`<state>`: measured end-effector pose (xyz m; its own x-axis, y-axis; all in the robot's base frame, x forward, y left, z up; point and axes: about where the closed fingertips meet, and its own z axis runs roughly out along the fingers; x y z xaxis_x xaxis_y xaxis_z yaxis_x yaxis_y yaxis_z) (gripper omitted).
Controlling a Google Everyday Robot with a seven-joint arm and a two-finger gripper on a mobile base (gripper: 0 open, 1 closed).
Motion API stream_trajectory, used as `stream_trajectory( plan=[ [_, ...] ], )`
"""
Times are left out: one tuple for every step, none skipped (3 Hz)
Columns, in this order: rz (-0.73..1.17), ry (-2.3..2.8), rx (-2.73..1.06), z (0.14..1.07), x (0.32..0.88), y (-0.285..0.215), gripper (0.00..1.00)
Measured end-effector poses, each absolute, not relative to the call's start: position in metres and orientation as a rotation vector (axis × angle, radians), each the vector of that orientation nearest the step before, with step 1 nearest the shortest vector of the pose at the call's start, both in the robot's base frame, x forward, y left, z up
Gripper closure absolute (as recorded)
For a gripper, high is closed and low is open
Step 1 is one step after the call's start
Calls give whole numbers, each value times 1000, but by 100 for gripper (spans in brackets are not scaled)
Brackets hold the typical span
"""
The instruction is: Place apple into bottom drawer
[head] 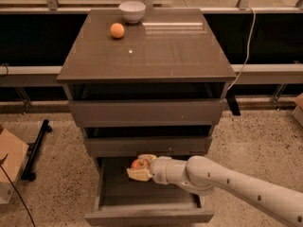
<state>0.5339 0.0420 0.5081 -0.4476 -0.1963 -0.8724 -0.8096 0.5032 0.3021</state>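
The bottom drawer [142,216] of the grey-brown cabinet stands pulled open at the lower middle. My white arm reaches in from the lower right. My gripper [140,167] is over the back of the open drawer, just under the middle drawer's front. Its cream fingers [137,175] are shut on the red and yellowish apple [139,163], held a little above the drawer floor.
An orange fruit [117,30] and a white bowl [132,11] sit on the cabinet top [156,51]. The two upper drawers [147,112] are slightly open. A cardboard box [9,167] and a black stand [35,150] are on the floor at left. A cable [244,46] hangs at right.
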Motion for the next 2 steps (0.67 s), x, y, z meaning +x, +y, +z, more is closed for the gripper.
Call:
stream_trajectory(
  plan=[
    [949,1912,-849,496,540,53,100],
    [969,1871,-842,457,562,74,100]
  ],
)
